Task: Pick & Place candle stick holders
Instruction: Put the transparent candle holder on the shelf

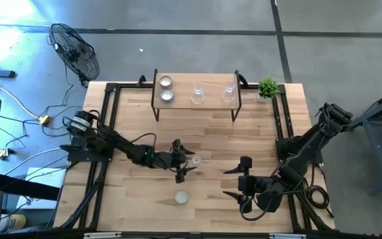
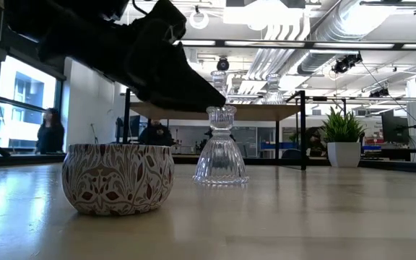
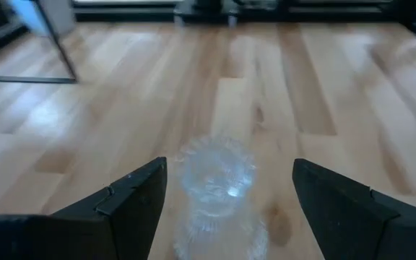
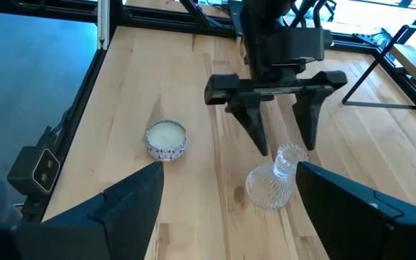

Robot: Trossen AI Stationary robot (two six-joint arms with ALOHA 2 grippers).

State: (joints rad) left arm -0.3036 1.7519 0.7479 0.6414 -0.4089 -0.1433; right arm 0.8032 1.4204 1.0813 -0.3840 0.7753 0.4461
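I see a pale wooden table (image 1: pixel 138 126) on grey concrete floor; my left gripper (image 1: pixel 186 162) spread around a glass stemmed holder (image 1: pixel 195 160), not clamped; right gripper (image 1: pixel 234 182) spread, empty; tealight cup (image 1: pixel 182 197) near edge.

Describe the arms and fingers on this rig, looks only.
Both arms are black, jointed links with black cabling at their bases. The left gripper has two flat black fingers tapering to points on a crossbar; the right gripper looks identical. No markings visible.
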